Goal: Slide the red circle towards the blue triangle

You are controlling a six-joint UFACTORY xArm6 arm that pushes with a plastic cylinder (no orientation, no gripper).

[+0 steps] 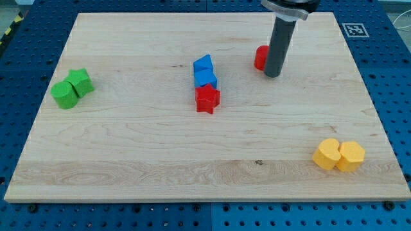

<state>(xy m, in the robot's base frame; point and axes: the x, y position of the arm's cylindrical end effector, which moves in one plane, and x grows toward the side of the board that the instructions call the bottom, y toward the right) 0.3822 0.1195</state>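
Observation:
The red circle [260,58] lies at the view's upper middle, partly hidden behind the dark rod. My tip [273,75] rests on the board right against the red circle's right side. Two blue blocks lie to the left near the centre: one [202,64] above the other [206,79], touching; which is the triangle is hard to make out. A red star [207,99] touches the lower blue block from below.
Two green blocks [72,88] sit together at the view's left. Two yellow blocks [339,154] sit together at the lower right. The wooden board [128,160] lies on a blue perforated table.

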